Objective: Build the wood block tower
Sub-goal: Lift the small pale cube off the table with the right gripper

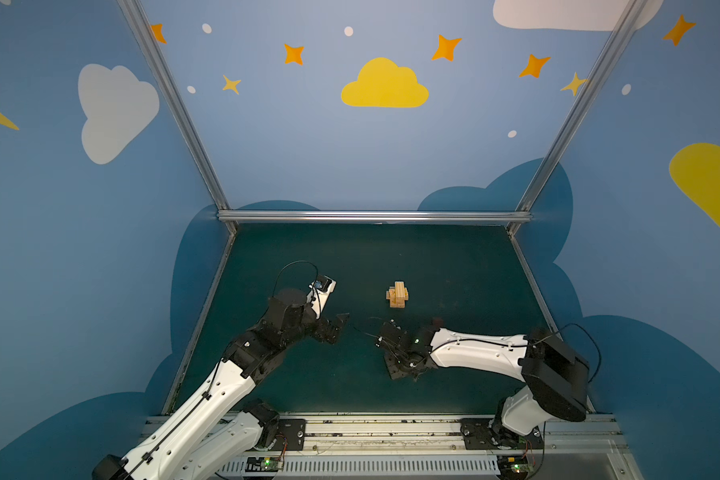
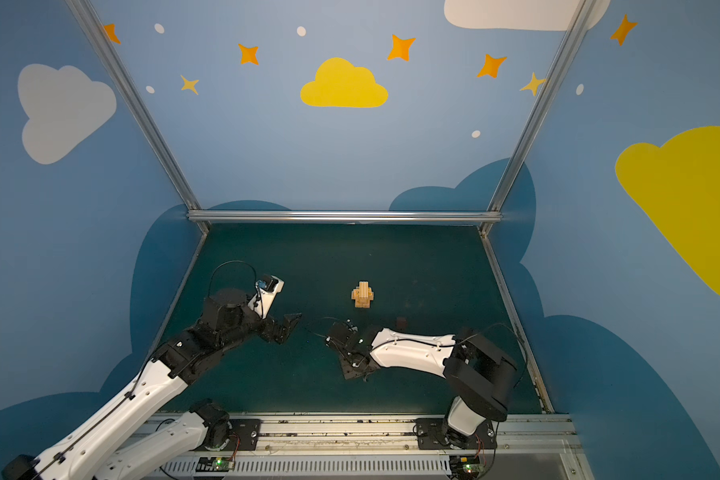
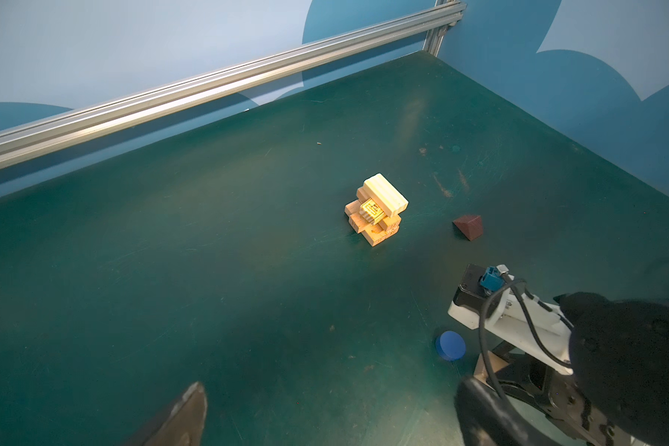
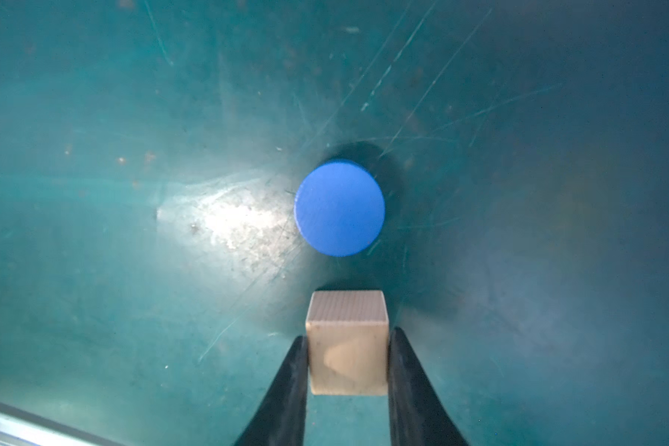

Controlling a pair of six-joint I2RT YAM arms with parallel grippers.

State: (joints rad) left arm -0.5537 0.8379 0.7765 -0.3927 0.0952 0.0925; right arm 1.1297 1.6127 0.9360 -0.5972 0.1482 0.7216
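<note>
r gripper [image 4: 348, 336] clamped on tan cube [image 4: 347, 363]; l gripper [image 1: 336, 326] jaws wide apart, empty.

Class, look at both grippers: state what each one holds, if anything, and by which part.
The right gripper clamps the tan cube by two opposite side faces, between its fingertips. The left gripper is open and holds nothing.

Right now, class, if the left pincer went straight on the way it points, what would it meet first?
Most likely the green table: the left pincer, wide open, tilts down toward it. The block pile stands further along roughly that line, though depth is hard to judge.
</note>
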